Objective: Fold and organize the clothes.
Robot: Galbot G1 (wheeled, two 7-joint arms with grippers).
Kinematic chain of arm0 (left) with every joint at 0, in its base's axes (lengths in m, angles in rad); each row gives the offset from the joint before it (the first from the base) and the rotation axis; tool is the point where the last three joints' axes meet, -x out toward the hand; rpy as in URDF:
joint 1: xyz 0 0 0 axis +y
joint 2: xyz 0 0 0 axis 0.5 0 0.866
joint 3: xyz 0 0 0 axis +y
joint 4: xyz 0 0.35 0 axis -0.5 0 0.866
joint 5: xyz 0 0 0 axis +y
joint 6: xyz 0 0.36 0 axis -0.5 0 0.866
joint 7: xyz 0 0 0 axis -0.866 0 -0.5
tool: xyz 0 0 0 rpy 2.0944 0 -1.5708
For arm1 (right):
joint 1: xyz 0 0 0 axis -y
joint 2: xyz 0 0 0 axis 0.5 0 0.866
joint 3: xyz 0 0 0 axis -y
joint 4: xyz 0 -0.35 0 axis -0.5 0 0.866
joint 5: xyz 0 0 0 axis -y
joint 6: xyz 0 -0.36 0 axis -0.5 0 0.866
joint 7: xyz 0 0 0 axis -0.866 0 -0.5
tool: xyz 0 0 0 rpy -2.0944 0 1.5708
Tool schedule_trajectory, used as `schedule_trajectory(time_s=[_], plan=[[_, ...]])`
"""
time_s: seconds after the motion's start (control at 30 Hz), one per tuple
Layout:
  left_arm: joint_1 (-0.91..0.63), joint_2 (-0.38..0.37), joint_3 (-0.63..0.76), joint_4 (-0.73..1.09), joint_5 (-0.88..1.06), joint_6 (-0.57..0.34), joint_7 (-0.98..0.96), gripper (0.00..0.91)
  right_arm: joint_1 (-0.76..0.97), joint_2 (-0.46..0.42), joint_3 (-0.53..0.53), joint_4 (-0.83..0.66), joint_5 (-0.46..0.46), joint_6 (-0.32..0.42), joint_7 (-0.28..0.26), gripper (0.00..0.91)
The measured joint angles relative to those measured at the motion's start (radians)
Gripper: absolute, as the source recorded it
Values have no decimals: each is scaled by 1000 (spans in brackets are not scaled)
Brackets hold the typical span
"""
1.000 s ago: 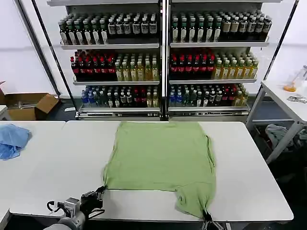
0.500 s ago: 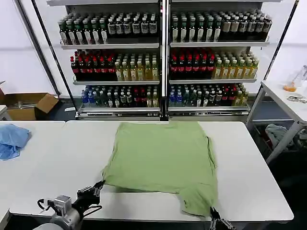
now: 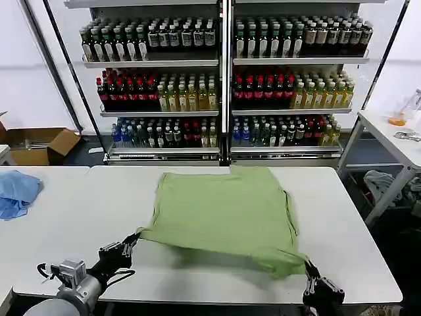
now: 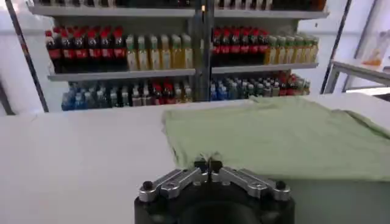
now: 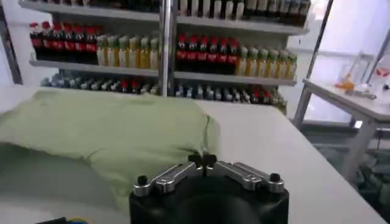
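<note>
The clothes are one sage-green T-shirt (image 3: 223,207) spread on the white table (image 3: 79,230), plain side up. My left gripper (image 3: 133,238) is shut on its near left corner. My right gripper (image 3: 308,268) is shut on its near right corner. The near edge hangs lifted off the table between them, while the far part lies flat. In the left wrist view the shut gripper (image 4: 208,164) pinches the T-shirt (image 4: 274,137) at its edge. In the right wrist view the shut gripper (image 5: 202,160) holds a fold of the T-shirt (image 5: 109,131).
A light blue cloth (image 3: 16,191) lies on the neighbouring table at the left. Shelves of bottles (image 3: 223,85) stand behind the table. A cardboard box (image 3: 39,145) sits on the floor at the far left. A side table (image 3: 395,135) and a grey-white garment (image 3: 381,181) are at the right.
Both grippers have risen with the shirt's near corners. The right one also shifted right, drawing up the part that lay near the table's front edge.
</note>
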Motion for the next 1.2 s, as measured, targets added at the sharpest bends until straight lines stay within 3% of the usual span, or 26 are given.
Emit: schedule_trajectory(time_s=[0.37, 0.77, 0.8, 0.83, 0.87, 0.9, 0.93, 1.2], plan=[[-170, -17, 122, 176, 52, -22, -8, 20, 281, -111, -52, -170, 84, -40, 0, 0], [-327, -53, 255, 345, 114, -44, -36, 20, 534, -163, -153, -364, 86, -86, -21, 0], [-335, -55, 261, 352, 117, -45, -37, 40, 548, -163, -160, -376, 84, -90, -23, 564], [-340, -57, 266, 358, 121, -47, -38, 121, 562, -164, -166, -388, 82, -92, -24, 907], [-346, -60, 271, 364, 126, -48, -38, 292, 577, -164, -174, -401, 79, -96, -27, 907], [-350, -61, 274, 369, 130, -48, -38, 806, 588, -163, -181, -411, 76, -101, -29, 907], [-353, -63, 277, 372, 133, -49, -38, 907, 597, -163, -187, -418, 73, -106, -32, 907], [-356, -70, 278, 376, 151, -52, -42, 907, 624, -149, -211, -443, 46, -120, -46, 907]])
